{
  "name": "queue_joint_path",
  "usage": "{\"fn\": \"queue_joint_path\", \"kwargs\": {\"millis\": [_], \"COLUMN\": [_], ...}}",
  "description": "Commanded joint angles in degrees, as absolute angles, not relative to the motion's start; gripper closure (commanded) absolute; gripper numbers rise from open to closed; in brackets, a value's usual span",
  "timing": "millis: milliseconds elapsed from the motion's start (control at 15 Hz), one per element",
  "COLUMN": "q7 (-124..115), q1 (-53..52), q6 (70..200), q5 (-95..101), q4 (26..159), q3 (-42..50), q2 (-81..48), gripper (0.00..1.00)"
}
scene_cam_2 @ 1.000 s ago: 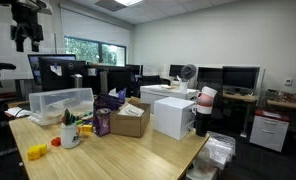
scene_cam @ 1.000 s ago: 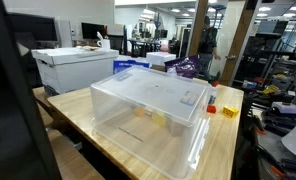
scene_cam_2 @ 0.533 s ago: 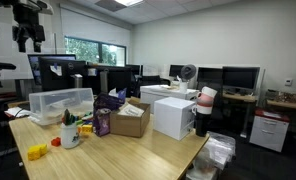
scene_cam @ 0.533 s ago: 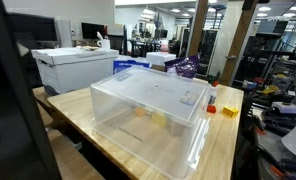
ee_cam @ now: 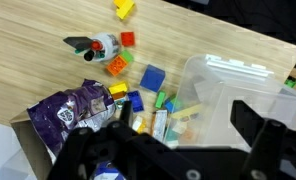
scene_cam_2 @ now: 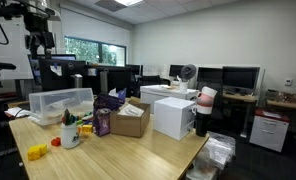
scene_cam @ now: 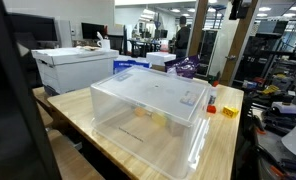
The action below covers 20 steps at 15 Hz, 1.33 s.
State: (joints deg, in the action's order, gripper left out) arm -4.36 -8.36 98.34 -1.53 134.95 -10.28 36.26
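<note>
The gripper (ee_cam: 183, 112) hangs high above the counter (ee_cam: 33, 75) with its fingers (ee_cam: 250, 120) spread wide, nothing between them and nothing touched. Straight below it in the wrist view lies a heap of small coloured blocks (ee_cam: 168, 108) at the near corner of the clear bin (ee_cam: 243, 80). A purple bag (ee_cam: 68, 112) sits just beside them and a blue block (ee_cam: 151, 77) lies loose on the wood. Judging from that, the stage is one of lining up from above. It would be done well by keeping the fingers spread and centring over a single block rather than the heap. The wrist should turn so the fingers straddle the block's flat sides, and it should stay off the bin's wall and the crinkled bag, either of which a careless descent could nudge. Only the wrist view gives the layout from overhead: the cup of markers (ee_cam: 100, 45), a red block (ee_cam: 128, 39) and a yellow block (ee_cam: 124, 9) lie well apart from the heap. It cannot settle whether the heap sits inside the bin or against it, nor how high the gripper is. In an exterior view the gripper (scene_cam_2: 38, 42) is plainly far above everything, and a cardboard box (scene_cam_2: 130, 120) shows beside the bag. In an exterior view the bin (scene_cam: 153, 100) fills the foreground, with yellow pieces visible through its wall.
</note>
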Motion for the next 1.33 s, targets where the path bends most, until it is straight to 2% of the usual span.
{"fn": "queue_joint_path", "kwargs": {"millis": [0,533,933,1267], "q7": [-8.0,-6.5,-7.2,-7.3], "q1": [-6.1,-6.2,-5.8,-6.0], "q6": [100.6,101.9,97.8,103.9], "q5": [-1.3,-1.6,0.6,0.9], "q4": [134.1,133.8,132.5,133.5], "q3": [-9.8,-8.1,-9.2,-9.3], "q2": [33.1,31.3,26.6,24.1], "gripper": [0.00,0.00,0.00,0.00]}}
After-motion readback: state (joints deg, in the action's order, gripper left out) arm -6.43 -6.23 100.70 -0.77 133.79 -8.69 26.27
